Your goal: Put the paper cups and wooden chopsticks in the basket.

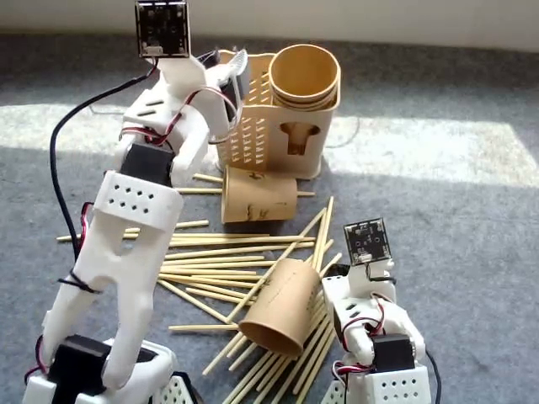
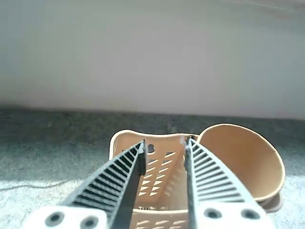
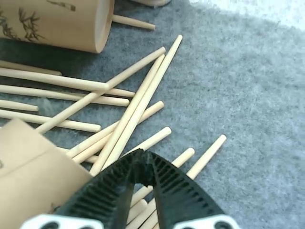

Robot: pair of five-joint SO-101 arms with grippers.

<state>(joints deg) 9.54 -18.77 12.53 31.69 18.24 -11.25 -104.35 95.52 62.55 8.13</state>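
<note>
From the high view, the basket [image 1: 253, 135] stands upright at the far side of the grey carpet [image 1: 446, 210], with stacked paper cups [image 1: 305, 76] set upright in one of its compartments. The left gripper [image 1: 232, 71] hangs over the basket's other compartment. A fallen paper cup [image 1: 257, 198] lies on its side just in front of the basket. A nearer paper cup [image 1: 282, 307] also lies on its side, resting on the scattered wooden chopsticks [image 1: 227, 252], which spread across the carpet between the two arms. The right arm [image 1: 375, 337] sits low beside this nearer cup. In the left wrist view, the left gripper [image 2: 164, 143] has its jaws spread apart with nothing between them, above the basket [image 2: 125, 137] and next to the stacked paper cups [image 2: 243, 162]. In the right wrist view, the right gripper [image 3: 143, 156] has its tips pressed together, with nothing visibly caught in them. It hovers over the wooden chopsticks [image 3: 131, 112] with the nearer paper cup [image 3: 28, 167] just beside it and the fallen paper cup [image 3: 57, 21] farther off.
</note>
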